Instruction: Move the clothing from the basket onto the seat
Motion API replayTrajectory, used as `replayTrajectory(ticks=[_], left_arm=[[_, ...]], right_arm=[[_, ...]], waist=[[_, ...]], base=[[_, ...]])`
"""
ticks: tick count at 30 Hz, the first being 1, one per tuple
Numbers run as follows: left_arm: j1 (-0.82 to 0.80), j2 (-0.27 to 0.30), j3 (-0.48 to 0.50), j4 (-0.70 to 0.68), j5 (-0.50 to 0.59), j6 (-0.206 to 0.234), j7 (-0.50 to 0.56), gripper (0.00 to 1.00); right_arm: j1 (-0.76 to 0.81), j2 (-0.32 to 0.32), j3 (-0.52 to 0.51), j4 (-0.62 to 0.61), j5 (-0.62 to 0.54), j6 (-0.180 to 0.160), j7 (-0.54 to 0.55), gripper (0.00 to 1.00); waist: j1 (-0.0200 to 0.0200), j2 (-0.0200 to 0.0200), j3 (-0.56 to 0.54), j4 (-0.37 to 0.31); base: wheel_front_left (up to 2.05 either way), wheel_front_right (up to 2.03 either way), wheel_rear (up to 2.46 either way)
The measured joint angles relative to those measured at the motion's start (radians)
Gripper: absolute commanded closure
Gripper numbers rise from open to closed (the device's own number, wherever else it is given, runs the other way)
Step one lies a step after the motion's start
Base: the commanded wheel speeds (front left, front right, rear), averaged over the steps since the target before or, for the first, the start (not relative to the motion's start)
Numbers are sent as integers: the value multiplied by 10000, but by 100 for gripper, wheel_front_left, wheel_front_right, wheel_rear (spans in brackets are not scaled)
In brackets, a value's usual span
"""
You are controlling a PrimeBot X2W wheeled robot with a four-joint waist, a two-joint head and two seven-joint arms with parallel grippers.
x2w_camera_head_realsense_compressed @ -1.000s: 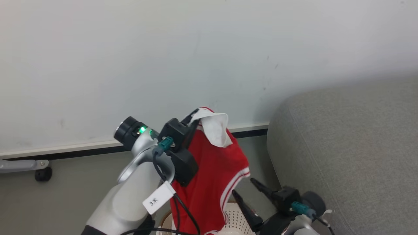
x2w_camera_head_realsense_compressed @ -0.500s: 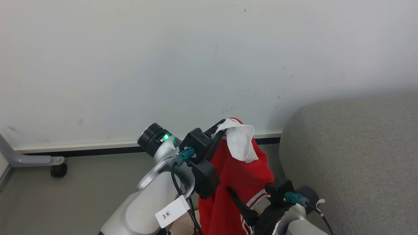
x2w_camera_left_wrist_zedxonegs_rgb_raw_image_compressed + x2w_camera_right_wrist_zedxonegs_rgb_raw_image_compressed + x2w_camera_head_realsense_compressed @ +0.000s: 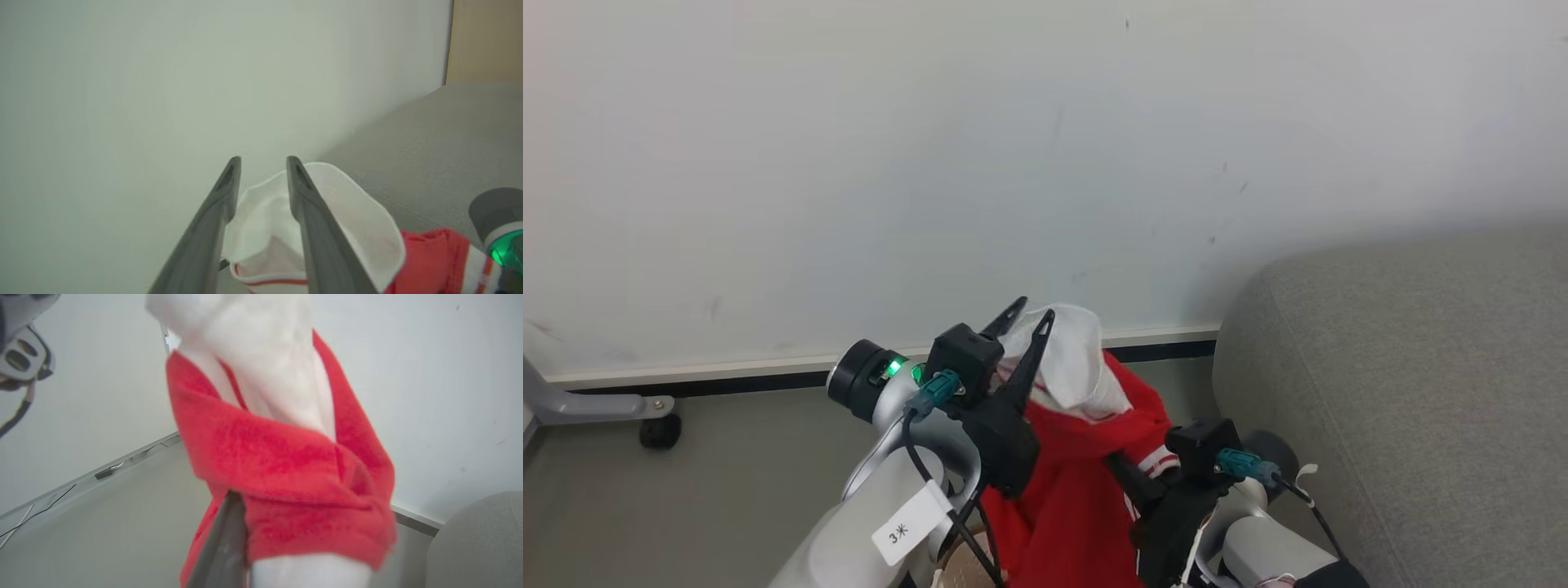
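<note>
The red clothing (image 3: 1078, 490) with a white panel (image 3: 1070, 367) hangs in the air between my arms. My left gripper (image 3: 1034, 310) is open, fingers pointing up. In the left wrist view the white panel (image 3: 351, 220) lies between and behind the fingers of the left gripper (image 3: 261, 159). My right gripper (image 3: 1125, 478) pushes into the red cloth from the right, its tips buried. One dark finger (image 3: 222, 547) shows under the draped clothing (image 3: 286, 473). A sliver of the basket (image 3: 964, 567) peeks out at the bottom edge. The grey seat (image 3: 1405, 392) fills the right side.
A pale wall (image 3: 1013, 163) with a dark baseboard stands close behind the arms. A grey metal leg with a black caster (image 3: 658, 429) rests on the floor at far left. The seat's rounded edge (image 3: 478, 539) lies just right of the hanging cloth.
My left gripper has opened and the garment has sagged lower, bunching onto the right gripper. The right gripper moved up and left into the cloth. The head camera shifted slightly.
</note>
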Motion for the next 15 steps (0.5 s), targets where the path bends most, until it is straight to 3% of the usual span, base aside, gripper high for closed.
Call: replayTrajectory(ticks=[1,9,15], left_arm=[[50,29,105,15,-25,61,-25,0],[772,263,577,69,-426,435,-451,0],[1266,265,587,-128,-447,474,-759,0]], right_arm=[[-64,-40,13,-81,13,0,0,100],[-557,-1003,-8,-487,301,0,0,100],[-810,-1434,-123,-731,351,0,0,100]], waist=[[0,0,7,-55],[0,0,95,-730],[0,0,155,-1183]], base=[[0,0,0],[0,0,0],[0,0,0]])
